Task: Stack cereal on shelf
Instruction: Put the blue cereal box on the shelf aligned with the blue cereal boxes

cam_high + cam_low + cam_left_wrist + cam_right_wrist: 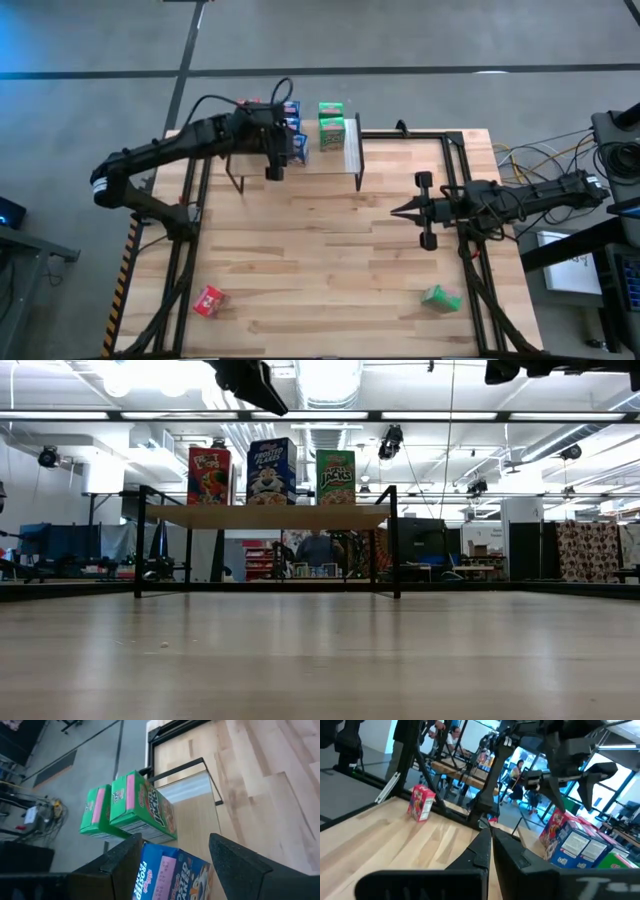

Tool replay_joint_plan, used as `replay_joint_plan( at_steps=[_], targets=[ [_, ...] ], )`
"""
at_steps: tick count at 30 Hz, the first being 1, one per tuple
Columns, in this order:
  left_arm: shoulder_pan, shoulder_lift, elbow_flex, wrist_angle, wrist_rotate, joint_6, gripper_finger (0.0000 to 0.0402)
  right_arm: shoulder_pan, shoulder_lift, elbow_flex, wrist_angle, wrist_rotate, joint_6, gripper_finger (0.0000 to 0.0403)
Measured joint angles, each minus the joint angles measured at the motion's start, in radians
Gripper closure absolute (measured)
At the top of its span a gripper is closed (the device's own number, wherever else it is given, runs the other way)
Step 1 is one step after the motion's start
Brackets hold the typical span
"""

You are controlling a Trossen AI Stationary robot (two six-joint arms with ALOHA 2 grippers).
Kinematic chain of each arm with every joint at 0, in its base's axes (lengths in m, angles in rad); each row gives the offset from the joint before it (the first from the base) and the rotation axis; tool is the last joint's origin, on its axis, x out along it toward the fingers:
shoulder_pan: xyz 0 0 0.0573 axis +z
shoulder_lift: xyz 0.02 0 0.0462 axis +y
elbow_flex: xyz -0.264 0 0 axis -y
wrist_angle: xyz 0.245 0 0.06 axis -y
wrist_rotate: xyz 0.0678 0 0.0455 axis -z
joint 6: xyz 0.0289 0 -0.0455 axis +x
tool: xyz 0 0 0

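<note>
1. We've got the left gripper (275, 172) hanging over the light wooden shelf with black legs (340, 165) at 12 o'clock, fingers half open and holding nothing, right above a blue cardboard cereal box (167, 875).
2. Green cereal boxes (331, 127) stand just beside it.
3. The right gripper (397, 211) waits at 3 o'clock, pinched together.
4. A loose red box (209, 300) lies at 7, a green one (440, 298) at 5.

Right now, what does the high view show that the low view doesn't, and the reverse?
Only the high view: a loose red box and a loose green box lying near the table's front edge, the left end effector open over the shelf, and the right end effector shut, waiting mid-table. Only the low view: the printed box fronts, red, blue, green, and the room behind. Both: the shelf with boxes on top.
</note>
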Motion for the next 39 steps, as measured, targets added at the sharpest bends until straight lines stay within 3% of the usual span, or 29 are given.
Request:
replay_joint_plan(
  at_steps=[4, 20, 39],
  targets=[
    [0.042, 0.013, 0.0, 0.0, 0.059, 0.0, 0.0187, 0.0, -0.022, -0.007, 0.0, 0.0, 0.0, 0.0394],
    [0.08, 0.081, -0.002, -0.042, 0.073, 0.033, 0.0187, 0.0, -0.032, -0.015, -0.002, 0.0, 0.001, 0.0394],
    [0.082, 0.081, -0.002, -0.045, 0.069, -0.179, 0.0187, 0.0, -0.031, -0.015, -0.002, 0.001, 0.0, 0.0394]
  ],
)
